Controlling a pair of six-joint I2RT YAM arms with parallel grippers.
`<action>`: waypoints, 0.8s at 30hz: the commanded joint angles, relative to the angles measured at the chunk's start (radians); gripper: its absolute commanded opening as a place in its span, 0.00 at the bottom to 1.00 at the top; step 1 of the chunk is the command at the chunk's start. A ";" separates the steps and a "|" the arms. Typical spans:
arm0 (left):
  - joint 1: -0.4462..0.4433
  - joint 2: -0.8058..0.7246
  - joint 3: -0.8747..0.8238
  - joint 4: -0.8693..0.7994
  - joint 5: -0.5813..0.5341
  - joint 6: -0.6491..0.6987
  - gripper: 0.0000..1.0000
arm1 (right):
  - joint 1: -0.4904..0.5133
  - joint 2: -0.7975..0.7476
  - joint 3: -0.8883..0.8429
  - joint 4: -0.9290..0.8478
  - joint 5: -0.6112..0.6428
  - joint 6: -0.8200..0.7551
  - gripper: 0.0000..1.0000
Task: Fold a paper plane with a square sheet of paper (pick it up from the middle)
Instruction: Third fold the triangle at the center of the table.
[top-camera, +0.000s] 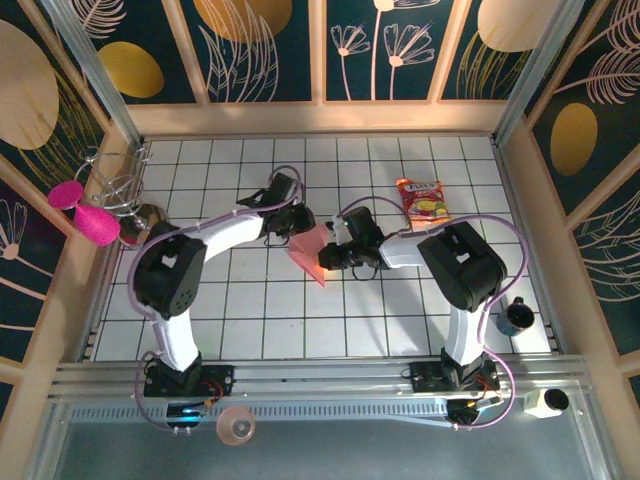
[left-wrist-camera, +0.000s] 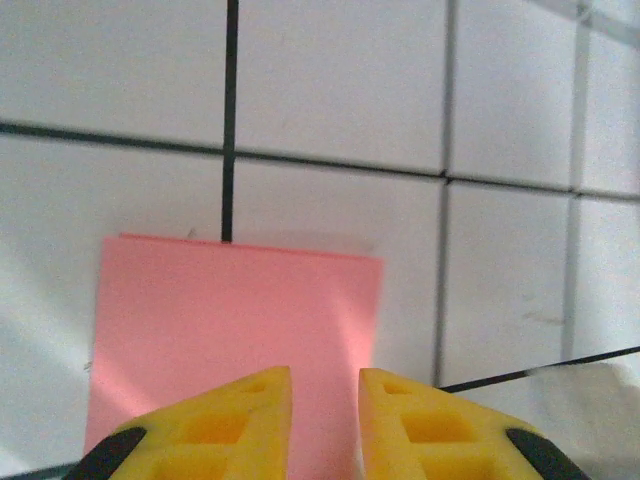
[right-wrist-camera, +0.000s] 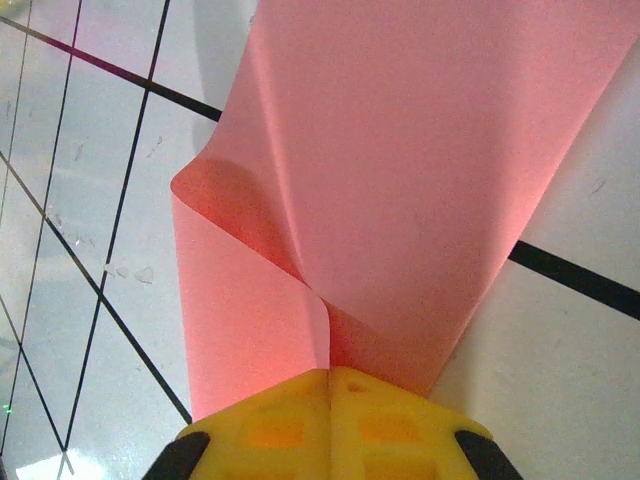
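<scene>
The square sheet of paper (top-camera: 310, 252) is salmon-pink and partly folded, lying on the white tiled table between the two arms. In the right wrist view the paper (right-wrist-camera: 400, 150) curls into a loose fold, and my right gripper (right-wrist-camera: 330, 375) is shut on that pinched fold. From the top my right gripper (top-camera: 327, 257) meets the sheet from the right. My left gripper (top-camera: 296, 226) hovers at the sheet's far-left side. In the left wrist view a flat part of the paper (left-wrist-camera: 230, 320) lies under my left gripper (left-wrist-camera: 325, 395), whose yellow fingers stand a little apart, open.
A red-and-yellow snack packet (top-camera: 423, 199) lies right of the grippers. Magenta discs (top-camera: 82, 212) and a wire rack (top-camera: 115, 180) sit at the left wall. A dark cup (top-camera: 516, 316) stands at the right edge. The table's rail (top-camera: 320, 375) runs along the near edge.
</scene>
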 joint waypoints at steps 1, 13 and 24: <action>0.002 -0.094 -0.084 0.012 -0.050 -0.075 0.25 | 0.009 0.030 0.013 -0.037 0.010 -0.017 0.00; -0.062 -0.222 -0.377 0.241 0.145 -0.307 0.14 | 0.011 0.036 0.012 -0.043 0.011 -0.017 0.00; -0.079 -0.150 -0.366 0.252 0.154 -0.319 0.14 | 0.017 0.040 0.018 -0.052 0.020 -0.024 0.00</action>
